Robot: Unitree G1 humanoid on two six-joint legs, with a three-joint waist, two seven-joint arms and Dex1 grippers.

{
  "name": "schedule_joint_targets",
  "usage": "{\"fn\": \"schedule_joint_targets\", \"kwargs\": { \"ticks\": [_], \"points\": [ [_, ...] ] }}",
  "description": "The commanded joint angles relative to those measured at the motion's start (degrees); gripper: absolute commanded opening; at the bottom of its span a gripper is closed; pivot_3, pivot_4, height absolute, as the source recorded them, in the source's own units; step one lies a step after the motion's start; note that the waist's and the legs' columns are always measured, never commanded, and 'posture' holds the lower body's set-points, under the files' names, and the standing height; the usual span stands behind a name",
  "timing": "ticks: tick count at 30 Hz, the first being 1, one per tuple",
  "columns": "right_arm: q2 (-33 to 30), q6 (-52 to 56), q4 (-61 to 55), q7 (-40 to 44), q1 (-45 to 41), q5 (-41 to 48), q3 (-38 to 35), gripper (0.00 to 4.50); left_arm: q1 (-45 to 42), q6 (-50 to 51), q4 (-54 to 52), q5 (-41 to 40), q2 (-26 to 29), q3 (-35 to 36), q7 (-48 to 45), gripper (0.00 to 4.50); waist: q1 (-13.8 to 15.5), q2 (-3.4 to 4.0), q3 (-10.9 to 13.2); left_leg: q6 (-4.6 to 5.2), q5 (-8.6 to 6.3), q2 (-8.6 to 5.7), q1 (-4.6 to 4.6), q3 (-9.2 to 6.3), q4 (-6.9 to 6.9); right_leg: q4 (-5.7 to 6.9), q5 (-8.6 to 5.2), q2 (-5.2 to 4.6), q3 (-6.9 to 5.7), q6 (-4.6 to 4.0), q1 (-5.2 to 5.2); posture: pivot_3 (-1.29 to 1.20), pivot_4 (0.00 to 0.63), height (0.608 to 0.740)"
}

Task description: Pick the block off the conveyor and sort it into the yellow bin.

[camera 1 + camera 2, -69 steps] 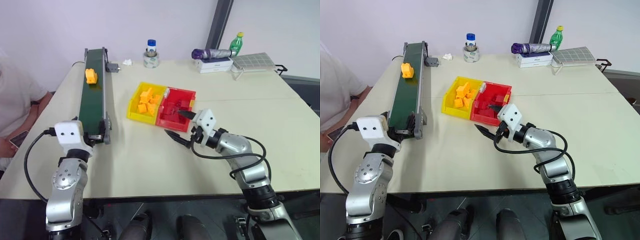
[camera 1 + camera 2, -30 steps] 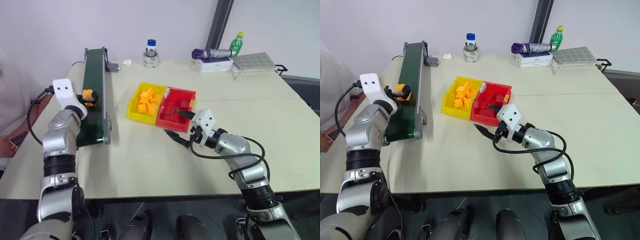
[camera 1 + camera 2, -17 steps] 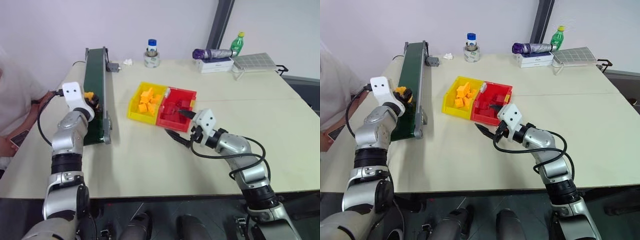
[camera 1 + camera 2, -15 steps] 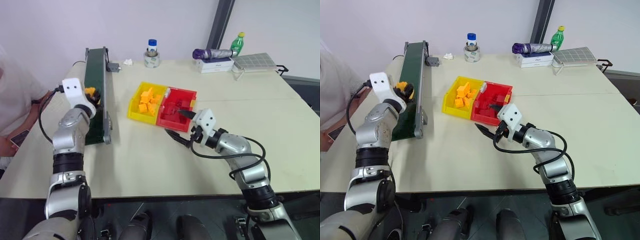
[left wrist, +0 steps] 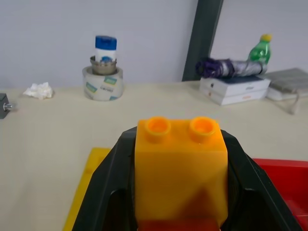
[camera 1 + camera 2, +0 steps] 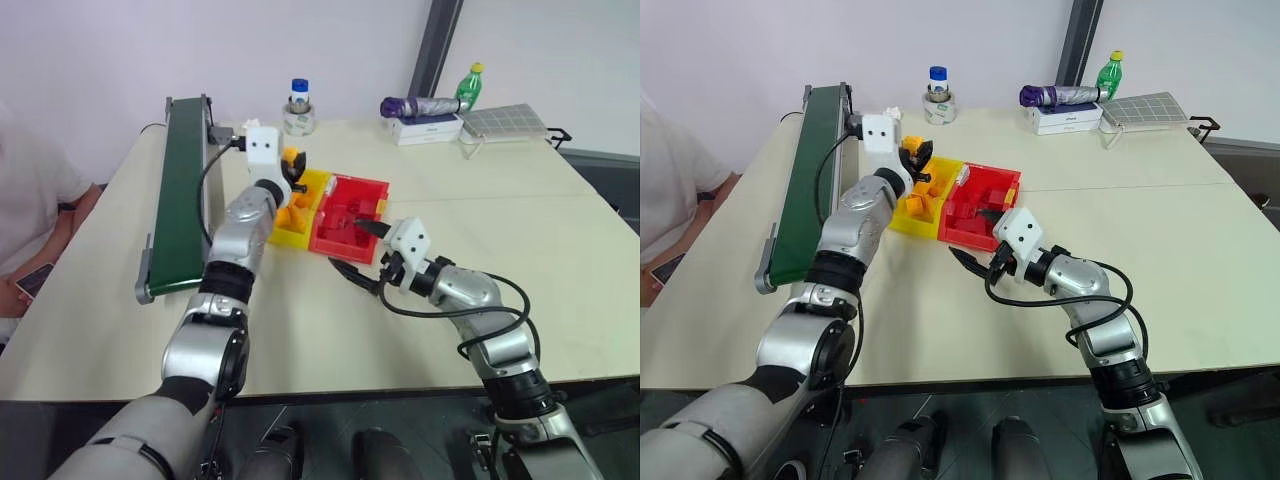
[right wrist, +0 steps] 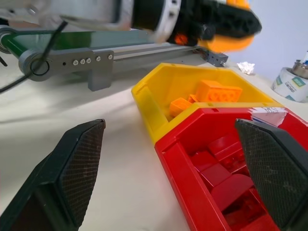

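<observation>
My left gripper (image 6: 293, 165) is shut on the yellow-orange block (image 5: 180, 168), which sits upright between the black fingers with its two studs on top. It hangs in the air over the far left part of the yellow bin (image 6: 915, 225), where several more yellow blocks lie. To the left, the long green conveyor (image 6: 180, 190) runs away from me. My right gripper (image 6: 358, 250) stands open and low over the table, just in front of the red bin (image 6: 385, 190). In the right wrist view its two fingers (image 7: 79, 163) frame both bins.
The red bin, joined to the yellow one, holds dark red blocks. At the table's far edge stand a tape roll with a bottle on it (image 6: 298, 118), a purple umbrella on a white box (image 6: 425, 110) and a green bottle (image 6: 468, 85). A person (image 6: 30, 200) sits at the left.
My left arm has lifted the block off the conveyor and swung right with it to above the yellow bin. The right arm has stayed still.
</observation>
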Motion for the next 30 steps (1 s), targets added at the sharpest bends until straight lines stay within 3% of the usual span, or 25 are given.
{"fn": "schedule_joint_targets", "kwargs": {
  "ticks": [1, 5, 6, 9, 14, 17, 21, 25, 30],
  "points": [
    [-0.29, 0.05, -3.21, -0.82, 0.37, 0.27, -1.11, 4.5, -4.32, -5.15, 4.74, 0.62, 0.29, 1.15, 0.83, 2.43, 0.05, -0.01, 0.01, 0.0, 0.0, -0.02, -0.01, 0.0, 0.0, 0.0, 0.0, -0.01, 0.0, 0.02, 0.0, 0.0, 0.15, 0.74],
    [-0.28, 0.41, -3.87, -1.31, 0.88, 0.33, -0.98, 4.5, -5.99, -7.69, 8.1, -0.1, 0.05, 1.97, -1.09, 4.34, 0.06, -0.01, 0.01, 0.01, 0.0, -0.05, -0.03, 0.0, 0.03, -0.01, 0.04, -0.02, 0.0, 0.09, 0.0, 0.0, 0.15, 0.74],
    [-0.25, 0.44, -3.91, -1.38, 0.94, 0.31, -0.92, 4.5, -6.08, -7.98, 8.09, -0.23, 0.03, 2.11, -1.59, 4.46, 0.06, -0.01, 0.01, 0.01, 0.0, -0.05, -0.02, 0.0, 0.03, 0.0, 0.04, -0.02, 0.0, 0.09, 0.0, 0.0, 0.15, 0.74],
    [-0.29, 0.57, -4.19, -1.46, 1.14, 0.3, -0.78, 4.5, -4.88, -8.54, 5.5, -0.81, 0.3, 2.25, -3.67, 4.46, -0.01, -0.01, 0.01, 0.01, 0.01, -0.05, -0.02, 0.0, 0.03, 0.0, 0.04, -0.01, 0.0, 0.1, 0.0, 0.0, 0.15, 0.74],
    [-0.58, 0.65, -4.08, -1.26, 1.22, 0.62, -1.16, 4.5, 8.6, 6.35, -20.26, -5.05, 6.6, 0.71, -13.4, 4.46, -1.25, 0.0, 0.0, 0.02, 0.01, -0.01, 0.01, 0.03, -0.02, 0.02, 0.05, 0.02, 0.06, 0.08, -0.02, 0.0, 0.15, 0.74],
    [-0.69, 0.44, -3.72, -0.85, 1.15, 0.63, -0.88, 4.5, 19.46, 20.35, -39.56, -11.71, 13.39, 1.61, -19.26, 4.46, -2.03, 0.01, 0.0, 0.03, 0.02, 0.04, 0.06, 0.02, -0.05, 0.14, 0.05, 0.06, 0.1, 0.06, -0.06, 0.0, 0.15, 0.74],
    [-0.84, 0.31, -2.97, -0.31, 0.06, 0.85, -1.12, 4.5, 33.11, 28.15, -57.25, -16.9, 26.7, 4.33, -28.96, 4.46, -1.73, 0.04, 0.01, -0.01, 0.03, 0.16, 0.07, 0.02, -0.06, 0.16, 0.07, 0.15, 0.15, -0.04, -0.08, 0.0, 0.15, 0.74],
    [-1.02, -0.15, -2.36, 0.85, 0.07, 0.84, -0.77, 4.5, 43.34, 29.73, -58.86, -19.88, 37.02, 12.51, -34.85, 4.46, -1.42, 0.08, 0.0, -0.17, -0.05, 0.23, 0.11, 0.02, -0.08, 0.1, -0.02, 0.17, 0.17, -0.37, -0.03, 0.0, 0.15, 0.74],
    [-1.25, -0.72, -1.45, 1.97, -0.4, 0.31, -0.49, 4.5, 48.26, 23.77, -58.43, -18.03, 38.67, 14.77, -35.79, 4.46, 0.12, 0.08, 0.01, -0.18, -0.06, 0.23, 0.12, 0.06, -0.1, 0.04, -0.05, 0.09, 0.2, -0.45, 0.05, 0.0, 0.15, 0.74]
  ]
}}
